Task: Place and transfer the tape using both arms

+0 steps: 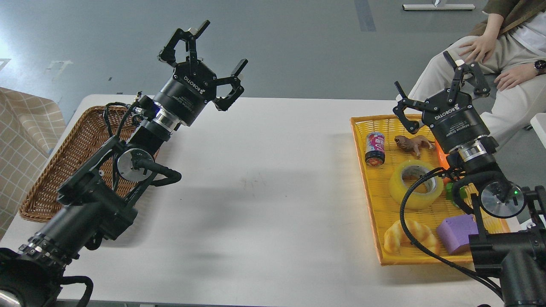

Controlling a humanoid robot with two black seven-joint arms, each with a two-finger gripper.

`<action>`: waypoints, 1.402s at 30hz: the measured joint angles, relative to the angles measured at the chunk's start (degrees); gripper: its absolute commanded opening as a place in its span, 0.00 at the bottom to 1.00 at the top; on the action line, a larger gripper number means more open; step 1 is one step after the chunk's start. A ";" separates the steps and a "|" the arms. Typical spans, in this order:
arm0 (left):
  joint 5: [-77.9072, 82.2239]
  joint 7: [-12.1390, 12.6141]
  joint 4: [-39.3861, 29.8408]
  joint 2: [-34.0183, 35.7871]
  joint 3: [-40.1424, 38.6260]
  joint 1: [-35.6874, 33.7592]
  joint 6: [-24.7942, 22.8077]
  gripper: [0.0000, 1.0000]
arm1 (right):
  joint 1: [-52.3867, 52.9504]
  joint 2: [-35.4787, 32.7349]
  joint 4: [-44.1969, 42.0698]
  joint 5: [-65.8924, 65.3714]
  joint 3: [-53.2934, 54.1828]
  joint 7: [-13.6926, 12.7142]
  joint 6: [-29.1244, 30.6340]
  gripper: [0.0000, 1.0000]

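Observation:
The tape [414, 184], a wide yellow translucent roll with a grey-white core, lies flat in the yellow tray [367, 187] at the right of the table. My right gripper [439, 91] is open and empty, held up above the tray's far end, well behind and above the tape. My left gripper [202, 59] is open and empty, raised over the table's far left part, near the wicker basket [64, 166]. A black cable of the right arm crosses in front of the tape.
The tray also holds a purple-red drink can [375, 148], a brown toy animal [413, 144], a bread roll [409, 238], a purple block [455, 233] and a green item. A seated person [490, 55] is behind the right table corner. The white table [264, 192] spans between basket and tray.

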 measured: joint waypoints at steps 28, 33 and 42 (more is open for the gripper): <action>-0.04 -0.02 0.00 -0.28 -0.23 0.00 0.00 0.98 | -0.01 0.00 0.29 0.00 0.09 0.01 -0.02 1.00; -0.04 -0.01 0.00 -0.18 -0.23 0.00 0.00 0.98 | -0.25 -0.24 0.29 -0.01 -0.11 -0.39 -0.02 1.00; 0.03 -0.02 0.01 0.33 -0.23 0.00 0.00 0.98 | -0.70 -9.52 0.50 -0.60 -5.22 -0.85 -0.02 1.00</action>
